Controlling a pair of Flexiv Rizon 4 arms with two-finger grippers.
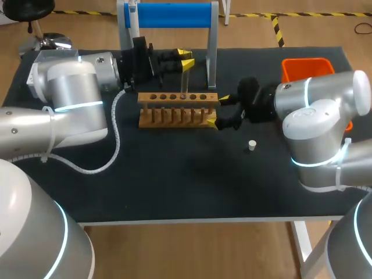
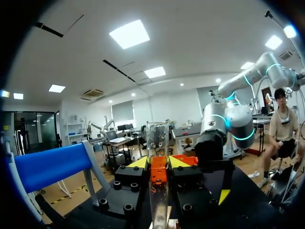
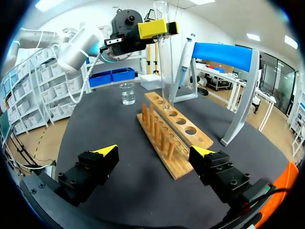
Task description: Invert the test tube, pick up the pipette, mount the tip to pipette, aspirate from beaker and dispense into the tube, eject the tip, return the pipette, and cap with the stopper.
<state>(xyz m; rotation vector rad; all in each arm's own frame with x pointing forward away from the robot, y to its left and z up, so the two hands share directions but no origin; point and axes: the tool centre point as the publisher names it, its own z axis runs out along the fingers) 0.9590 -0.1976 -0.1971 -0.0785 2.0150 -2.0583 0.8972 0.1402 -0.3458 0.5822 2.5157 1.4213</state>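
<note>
**Tube held upright over the rack, right gripper spread wide**

At the left, the left gripper (image 1: 185,60) is clamped on the clear tube (image 1: 183,80). One yellow-tipped finger (image 2: 137,162) presses each side near its upper part. The tube stands upright, with its lower end at one of the middle holes of the wooden rack (image 1: 177,108). I cannot tell whether it has gone into the hole or stops just above it.

A small glass beaker (image 3: 127,93) stands on the dark table (image 1: 174,180) beyond the rack's left end. Behind the rack is the blue-barred stand (image 1: 168,14), and the pipette (image 3: 185,59) hangs on it.

Further right, the right gripper (image 1: 219,111) has its fingers spread wide and holds nothing. The rack's right end lies just ahead of it. The white stopper (image 1: 252,145) sits on the table near the right arm, apart from the rack. An orange bin (image 1: 307,68) is at the far right corner, partly hidden behind that arm.
</note>
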